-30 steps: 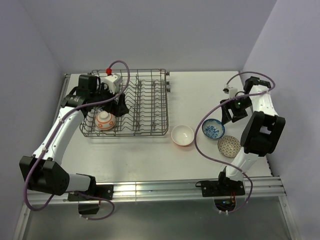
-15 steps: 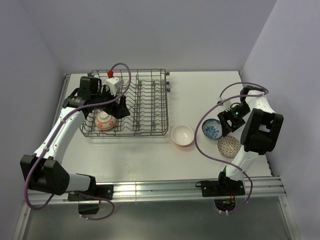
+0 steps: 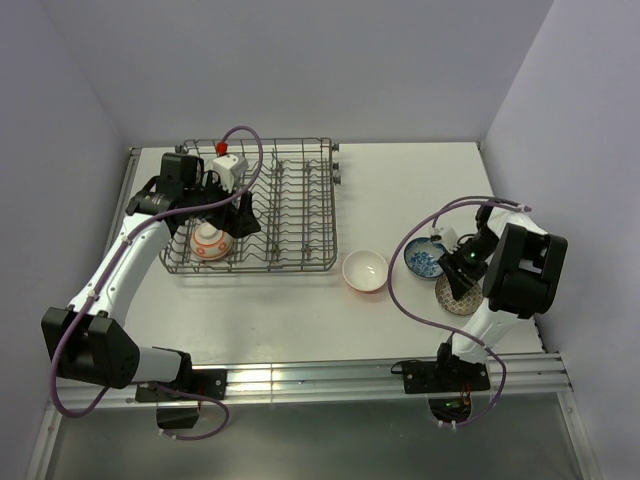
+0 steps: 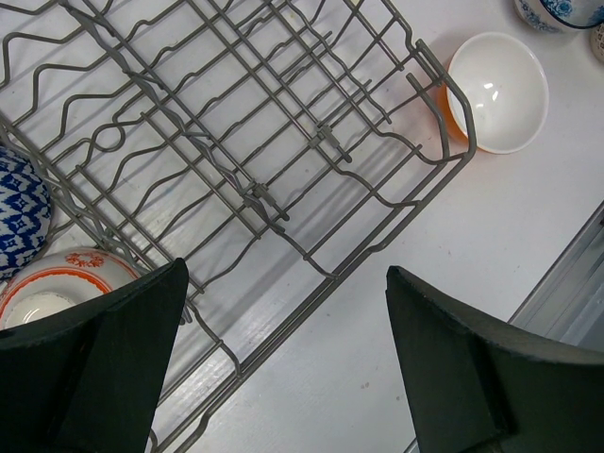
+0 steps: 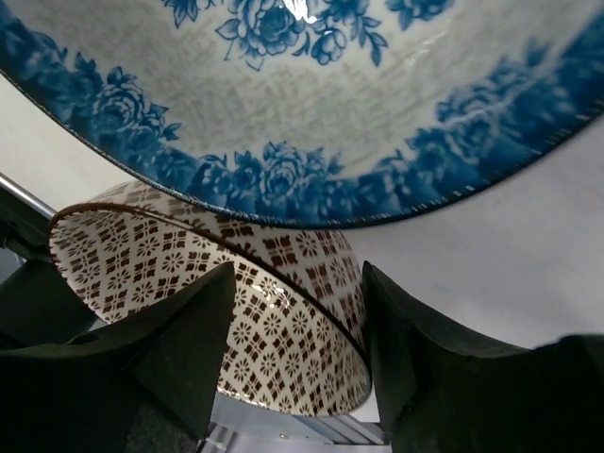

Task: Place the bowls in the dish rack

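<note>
The grey wire dish rack stands at the back left and fills the left wrist view. A red-orange patterned bowl and a blue-white bowl sit in its near left corner. My left gripper hangs open and empty over the rack. A white bowl with orange outside, a blue-white rose bowl and a red-brown patterned bowl sit on the table. My right gripper is open, its fingers astride the patterned bowl's rim.
The white table ends in a metal rail at the near edge. Lilac walls close in the back and both sides. The blue rose bowl lies right beside the patterned bowl. Purple cables loop off both arms.
My right arm has swung from the back right toward the near edge and come down onto the patterned bowl. My left gripper has barely moved.
</note>
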You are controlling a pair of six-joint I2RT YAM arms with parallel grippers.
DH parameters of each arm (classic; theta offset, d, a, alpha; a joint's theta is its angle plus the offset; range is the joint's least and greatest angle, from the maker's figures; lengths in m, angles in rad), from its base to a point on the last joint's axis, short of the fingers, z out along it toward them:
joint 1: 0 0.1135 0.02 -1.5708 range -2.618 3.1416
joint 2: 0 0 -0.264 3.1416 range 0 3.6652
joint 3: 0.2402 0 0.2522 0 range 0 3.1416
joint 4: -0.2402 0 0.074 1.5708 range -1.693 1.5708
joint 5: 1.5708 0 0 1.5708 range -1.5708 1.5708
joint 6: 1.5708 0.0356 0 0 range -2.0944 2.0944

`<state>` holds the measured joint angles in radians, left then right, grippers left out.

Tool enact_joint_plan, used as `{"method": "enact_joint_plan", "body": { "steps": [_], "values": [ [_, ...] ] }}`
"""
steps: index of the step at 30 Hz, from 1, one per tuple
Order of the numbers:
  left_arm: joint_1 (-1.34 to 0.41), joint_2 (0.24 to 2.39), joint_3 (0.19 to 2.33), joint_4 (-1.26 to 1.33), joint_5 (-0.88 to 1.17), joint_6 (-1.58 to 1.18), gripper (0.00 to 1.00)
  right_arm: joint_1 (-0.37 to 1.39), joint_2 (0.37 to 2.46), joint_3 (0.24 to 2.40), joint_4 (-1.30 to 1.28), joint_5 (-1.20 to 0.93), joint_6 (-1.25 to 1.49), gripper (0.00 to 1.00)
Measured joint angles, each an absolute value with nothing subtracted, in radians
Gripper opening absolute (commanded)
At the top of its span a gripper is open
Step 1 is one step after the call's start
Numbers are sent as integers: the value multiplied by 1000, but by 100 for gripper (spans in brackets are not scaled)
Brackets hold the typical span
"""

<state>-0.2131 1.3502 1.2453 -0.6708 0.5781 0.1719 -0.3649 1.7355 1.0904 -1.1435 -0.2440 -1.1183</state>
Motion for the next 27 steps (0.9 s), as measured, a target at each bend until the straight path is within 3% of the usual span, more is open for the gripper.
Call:
{"method": "enact_joint_plan", "body": {
  "steps": [4, 5, 9, 10, 19, 22, 27],
  "values": [
    [-213, 1351, 1245, -671, 578, 171, 92, -368, 1736, 1074, -1110, -253, -1128, 44],
    [-213, 1351, 1245, -671, 578, 171, 91, -369, 1735, 1074, -1102, -257, -1130, 34],
    [-213, 1351, 1245, -671, 577, 171, 92, -379, 1721, 1074, -1084, -274, -1144, 12],
    [-213, 1351, 1245, -671, 577, 171, 92, -386, 1716, 1074, -1089, -278, -1147, 2],
    [-213, 1351, 1245, -670, 574, 168, 93, -521, 1700, 1103, -1132, -299, -1221, 0],
    [-213, 1351, 1245, -670, 574, 162, 99, -597, 1700, 1177, -1196, -311, -1258, 0],
    [-213, 1351, 1245, -649, 560, 117, 100, -664, 1698, 1343, -1268, -373, -1280, 0]
  ]
}}
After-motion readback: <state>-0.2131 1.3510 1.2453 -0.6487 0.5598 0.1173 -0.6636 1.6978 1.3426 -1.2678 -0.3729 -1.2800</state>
